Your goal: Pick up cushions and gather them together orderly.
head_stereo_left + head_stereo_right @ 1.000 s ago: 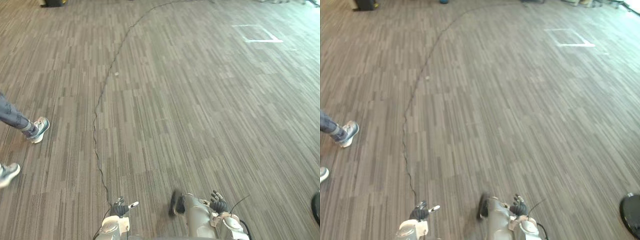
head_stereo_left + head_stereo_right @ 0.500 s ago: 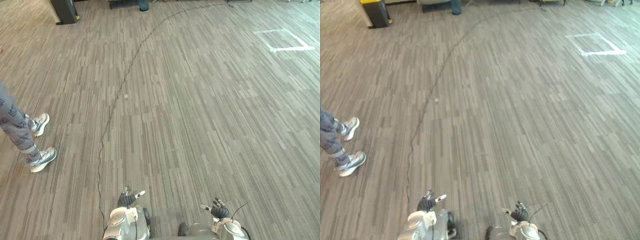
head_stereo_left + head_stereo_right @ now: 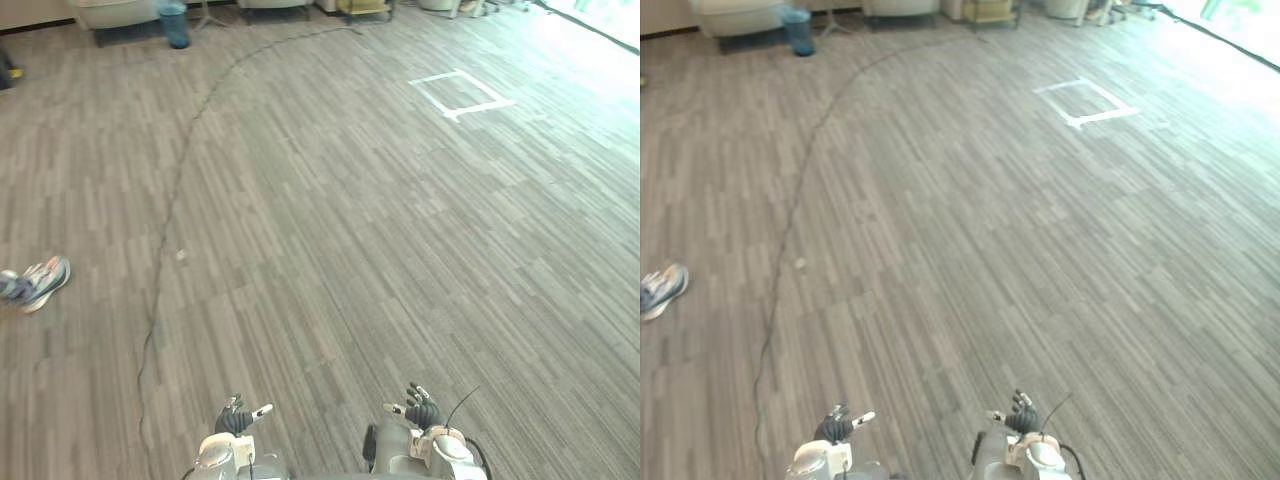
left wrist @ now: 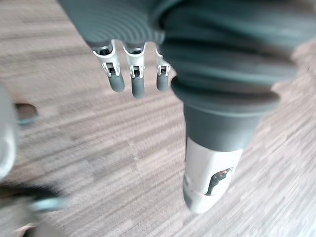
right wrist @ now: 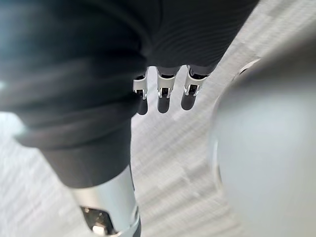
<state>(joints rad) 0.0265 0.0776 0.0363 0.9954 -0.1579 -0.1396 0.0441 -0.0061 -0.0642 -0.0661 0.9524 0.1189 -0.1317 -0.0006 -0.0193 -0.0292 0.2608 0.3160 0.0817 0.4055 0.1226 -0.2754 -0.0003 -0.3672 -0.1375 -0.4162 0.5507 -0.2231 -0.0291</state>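
The step in hand is judged to be a search: the cushions must be found before anything can be gathered. Where they lie cannot be told from these views, so their place relative to the fingers cannot be given either. A wide stretch of grey striped carpet floor is seen ahead, with a white tape square at about 1 o'clock, a blue waste bin at about 11 o'clock by the far edge, and a person's grey sneaker at 9 o'clock. The left hand is held low at 7 o'clock and the right hand at 5 o'clock, well apart from each other and above bare carpet. In the left wrist view the fingers are seen straight and slightly spread, with nothing held against the thumb. In the right wrist view the fingers are likewise straight and relaxed, and nothing is held. The search is best done with the gaze swept steadily across the floor and along the far edge, the sneaker being given a wide berth. The fingers should be kept loose until a cushion is reached, and it should then be approached squarely so that it comes to lie between both hands.
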